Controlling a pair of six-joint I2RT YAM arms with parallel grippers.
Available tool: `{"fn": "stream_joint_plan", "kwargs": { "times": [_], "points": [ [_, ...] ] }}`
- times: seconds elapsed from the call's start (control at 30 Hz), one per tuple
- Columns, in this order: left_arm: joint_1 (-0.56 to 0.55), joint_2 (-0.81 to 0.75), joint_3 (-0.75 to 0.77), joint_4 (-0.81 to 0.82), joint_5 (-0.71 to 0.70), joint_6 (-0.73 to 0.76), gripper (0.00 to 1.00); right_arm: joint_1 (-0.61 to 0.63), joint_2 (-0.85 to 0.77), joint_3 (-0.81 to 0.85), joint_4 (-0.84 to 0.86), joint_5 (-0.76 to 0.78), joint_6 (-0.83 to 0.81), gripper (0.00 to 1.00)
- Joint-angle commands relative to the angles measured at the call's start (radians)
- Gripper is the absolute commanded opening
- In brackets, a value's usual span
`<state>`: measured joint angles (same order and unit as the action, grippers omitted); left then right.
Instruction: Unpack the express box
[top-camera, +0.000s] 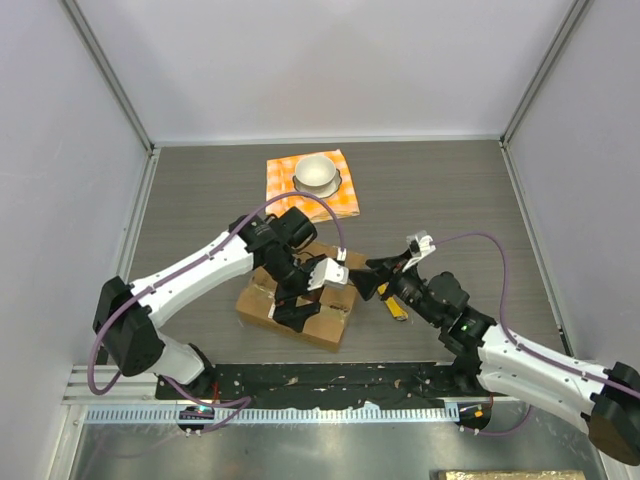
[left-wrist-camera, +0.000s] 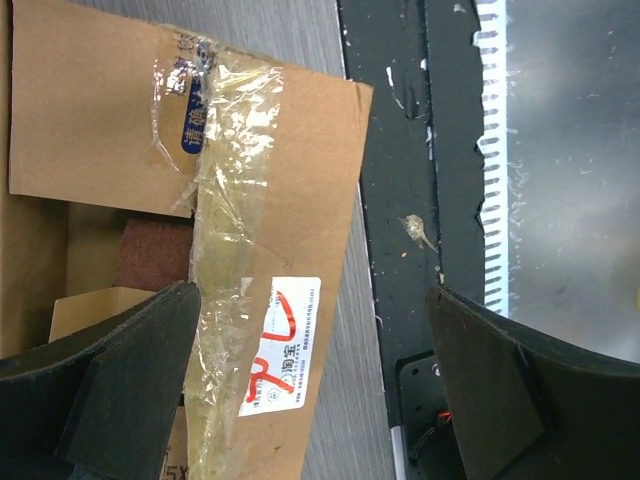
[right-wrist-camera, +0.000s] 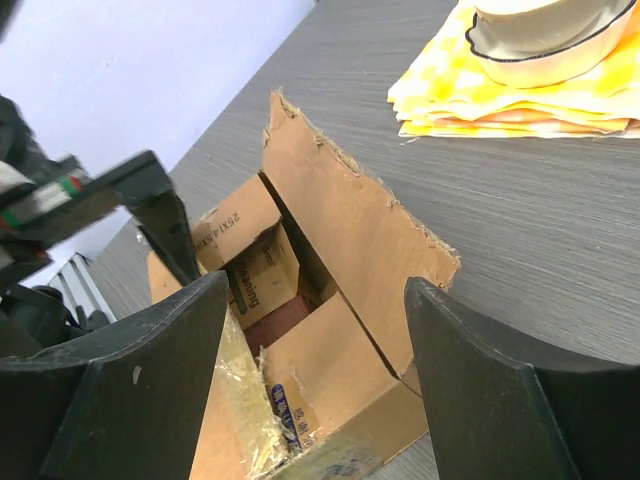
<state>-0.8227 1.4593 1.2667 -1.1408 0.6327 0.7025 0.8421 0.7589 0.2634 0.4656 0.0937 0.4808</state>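
Grey wood-grain table (top-camera: 430, 190) fills the white-walled cell, and the express box (top-camera: 253, 301) sits near its front edge, between the two arms. One arm bends over the box from the left, and the left gripper (left-wrist-camera: 310, 390) points down, fingers wide apart, over a taped flap bearing a white red-marked sticker (left-wrist-camera: 282, 345). From the other side the right gripper (right-wrist-camera: 315, 390) reaches in, fingers spread, holding nothing. Torn flaps stand open, and a reddish-brown block (right-wrist-camera: 281, 320) lies inside.
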Motion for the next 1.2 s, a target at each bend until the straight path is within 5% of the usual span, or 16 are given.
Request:
{"fn": "stream_joint_plan", "kwargs": {
  "times": [0.0,0.23,0.4,0.8,1.0,1.17],
  "points": [
    [-0.006,0.022,-0.010,0.088,-0.042,-0.008,1.00,-0.003,-0.078,0.000,-0.062,0.018,0.036,0.76],
    [-0.006,0.030,-0.029,0.125,-0.025,-0.015,1.00,-0.003,-0.119,-0.006,-0.160,0.060,0.042,0.78],
    [-0.006,0.021,-0.049,0.128,-0.024,0.005,1.00,-0.005,0.009,-0.020,-0.076,0.058,0.045,0.82],
    [-0.033,0.030,-0.070,0.138,0.012,0.018,1.00,-0.149,0.469,-0.088,0.656,-0.078,0.222,0.75],
    [-0.046,0.029,-0.092,0.144,-0.010,0.018,1.00,-0.193,0.716,-0.105,1.003,-0.241,0.337,0.46],
    [-0.049,0.030,-0.098,0.157,-0.013,0.009,1.00,-0.198,0.885,-0.069,1.205,-0.373,0.424,0.41]
  ]
}}
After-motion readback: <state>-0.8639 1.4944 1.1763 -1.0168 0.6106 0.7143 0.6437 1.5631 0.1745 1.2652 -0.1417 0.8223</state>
